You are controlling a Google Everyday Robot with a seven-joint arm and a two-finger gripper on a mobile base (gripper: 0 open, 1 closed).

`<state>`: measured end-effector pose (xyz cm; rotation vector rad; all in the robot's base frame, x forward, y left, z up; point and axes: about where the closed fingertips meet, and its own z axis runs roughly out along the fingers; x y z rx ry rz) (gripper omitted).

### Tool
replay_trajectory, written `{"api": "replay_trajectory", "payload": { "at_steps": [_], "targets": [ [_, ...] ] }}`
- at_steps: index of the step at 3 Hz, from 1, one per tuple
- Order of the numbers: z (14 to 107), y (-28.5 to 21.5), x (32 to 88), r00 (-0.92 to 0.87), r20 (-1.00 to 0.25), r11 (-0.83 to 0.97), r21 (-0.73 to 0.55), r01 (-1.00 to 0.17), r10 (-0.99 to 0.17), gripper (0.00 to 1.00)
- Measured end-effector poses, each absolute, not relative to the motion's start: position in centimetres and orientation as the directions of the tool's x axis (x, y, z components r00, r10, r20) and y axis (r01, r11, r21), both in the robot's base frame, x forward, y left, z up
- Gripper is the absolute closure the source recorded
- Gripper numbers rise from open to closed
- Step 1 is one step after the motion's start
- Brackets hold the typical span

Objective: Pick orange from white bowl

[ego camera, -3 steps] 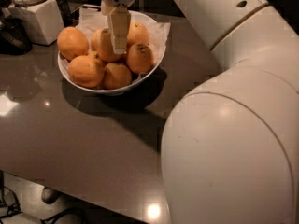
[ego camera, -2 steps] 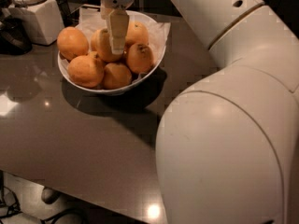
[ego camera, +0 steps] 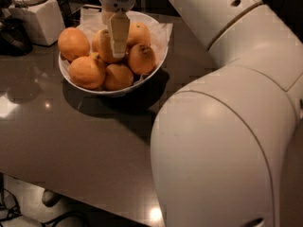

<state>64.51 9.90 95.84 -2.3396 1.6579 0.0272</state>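
The white bowl [ego camera: 111, 91], lined with crinkled white paper, stands on the dark glossy table at the upper left and holds several oranges. My gripper [ego camera: 118, 41] reaches down from above into the middle of the pile, right against the central orange [ego camera: 105, 47]. Other oranges lie around it: one at the left rim [ego camera: 73, 42], one at the front left [ego camera: 86, 71], one at the front [ego camera: 118, 76] and one at the right [ego camera: 141, 58]. The gripper hides part of the central orange.
A white boxy container [ego camera: 40, 19] with a lid stands left of the bowl, with a dark object [ego camera: 12, 34] beside it. My bulky white arm [ego camera: 227, 141] fills the right half of the view. The table's front edge [ego camera: 71, 188] runs across the bottom left.
The gripper has moved slightly down into the middle of the bowl. The arm's big elbow section has shifted slightly left in the view. The oranges have not moved.
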Motion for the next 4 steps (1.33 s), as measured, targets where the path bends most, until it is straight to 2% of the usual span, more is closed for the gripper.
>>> {"api": "replay_trajectory", "payload": {
  "at_steps": [2, 3, 4],
  "targets": [
    [94.4, 9.4, 64.7, 0.321, -0.170, -0.293, -0.171, -0.941, -0.932, 0.30],
    [93.5, 9.1, 64.7, 0.309, -0.171, -0.286, -0.146, -0.947, -0.936, 0.29],
    [92.4, 9.2, 64.8, 0.318, -0.154, -0.301, -0.123, -0.946, -0.935, 0.46]
  ]
}}
